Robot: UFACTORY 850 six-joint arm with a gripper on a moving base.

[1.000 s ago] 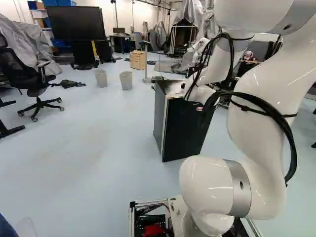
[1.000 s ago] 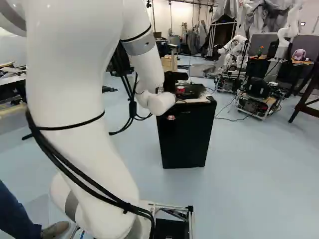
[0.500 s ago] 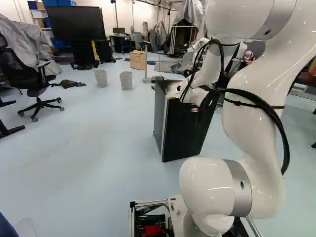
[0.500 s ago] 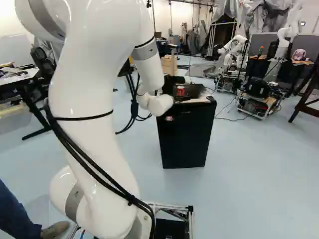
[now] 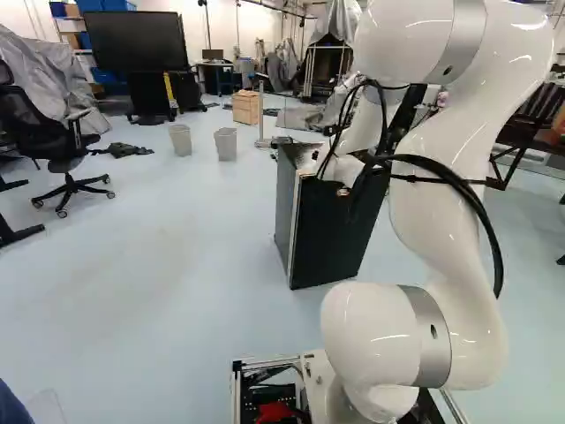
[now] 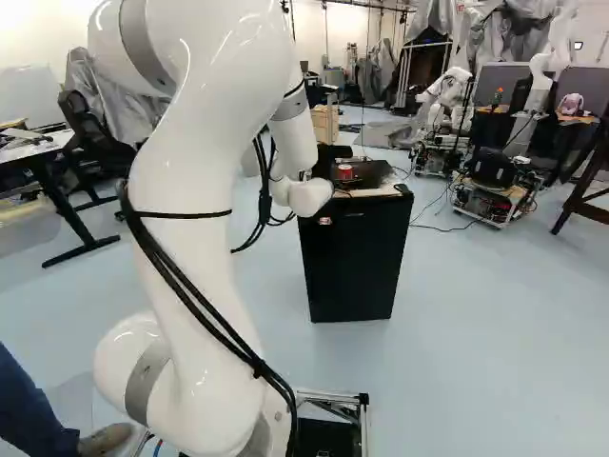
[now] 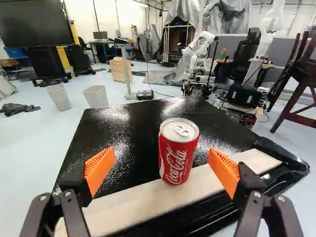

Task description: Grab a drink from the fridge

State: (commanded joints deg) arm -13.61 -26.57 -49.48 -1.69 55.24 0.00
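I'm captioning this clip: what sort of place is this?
Probably a robotics lab: another robot stands beyond the fridge, with a large screen and an office chair.

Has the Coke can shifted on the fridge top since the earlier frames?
No. In the right base view the can stands at the same spot on top of the fridge, no visible shift.

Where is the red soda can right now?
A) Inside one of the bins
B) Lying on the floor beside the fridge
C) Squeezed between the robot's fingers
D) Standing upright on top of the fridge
D: the wrist view shows the red can upright on top of the fridge, with a visible gap between it and each finger of the open gripper.
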